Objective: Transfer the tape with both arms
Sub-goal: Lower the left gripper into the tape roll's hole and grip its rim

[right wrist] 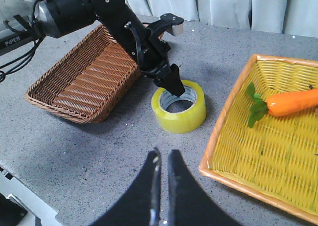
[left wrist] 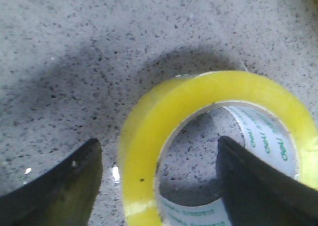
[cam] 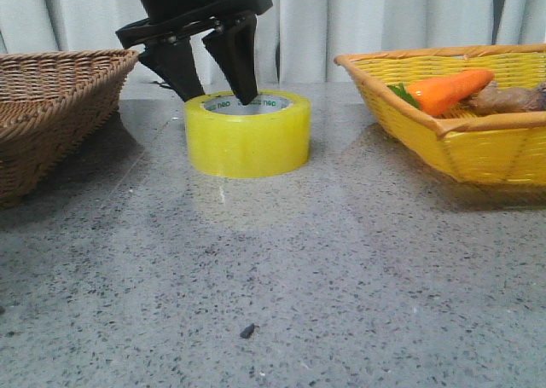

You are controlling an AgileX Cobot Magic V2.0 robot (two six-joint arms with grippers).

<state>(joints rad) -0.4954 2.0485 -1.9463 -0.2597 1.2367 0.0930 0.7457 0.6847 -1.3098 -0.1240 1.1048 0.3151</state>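
While the left pincer [cam: 215,92] straddles the tape [cam: 247,134] wall agape, "PiPER" marks its arm [right wrist: 64,10].

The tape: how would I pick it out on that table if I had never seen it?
Look at the grey speckled table, between the brown basket and the yellow basket. The tape lies flat there, with the left gripper straddling its wall, one finger inside the core. It is the only glossy yellow ring, its white core printed in green.
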